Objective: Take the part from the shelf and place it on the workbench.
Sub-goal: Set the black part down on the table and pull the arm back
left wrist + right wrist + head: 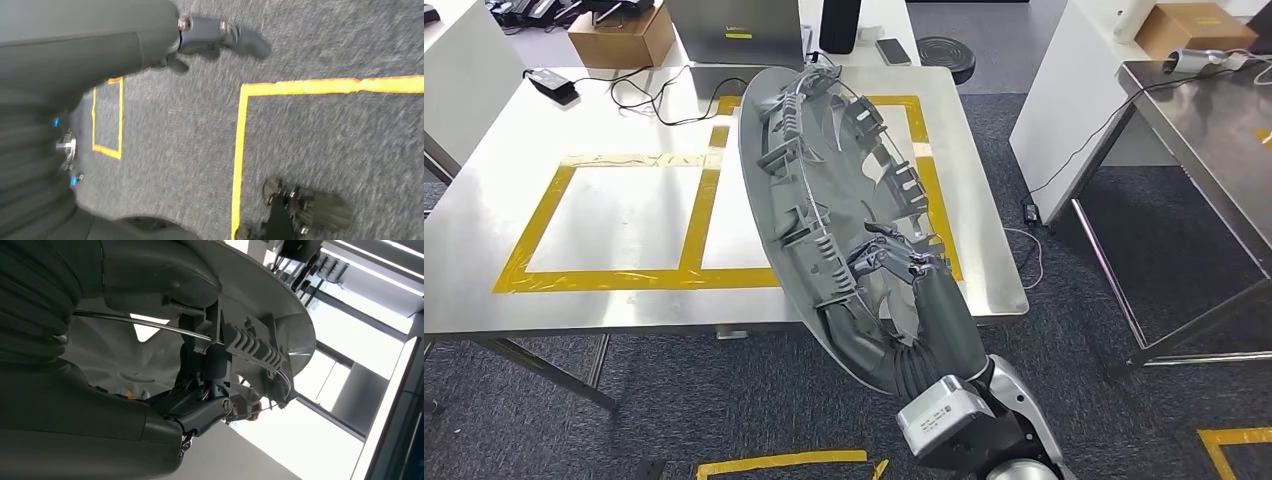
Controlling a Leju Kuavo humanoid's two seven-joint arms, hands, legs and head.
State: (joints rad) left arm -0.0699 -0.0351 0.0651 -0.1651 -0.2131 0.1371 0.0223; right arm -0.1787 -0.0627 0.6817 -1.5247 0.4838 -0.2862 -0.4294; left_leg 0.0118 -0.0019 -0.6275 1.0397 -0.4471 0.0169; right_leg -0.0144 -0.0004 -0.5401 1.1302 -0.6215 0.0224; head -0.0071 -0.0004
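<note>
The part (824, 190) is a large round grey wheel cover with ribs, clips and a wire ring on its inner side. My right hand (894, 265) grips its lower rim and holds it tilted on edge above the front right of the steel workbench (484, 250), over the right yellow-taped rectangle (714, 200). Close up in the right wrist view, the dark fingers (200, 410) clasp the part's (260, 305) ribbed rim. My left hand (215, 37) hangs over grey carpet and holds nothing, its fingers apart.
At the workbench's far edge stand a laptop (734, 30), a cardboard box (619, 35), a black speaker (839, 25), a phone (892, 50) and a power adapter (549, 82) with cable. A second steel table (1214, 130) stands to the right. Yellow tape (240, 150) marks the floor.
</note>
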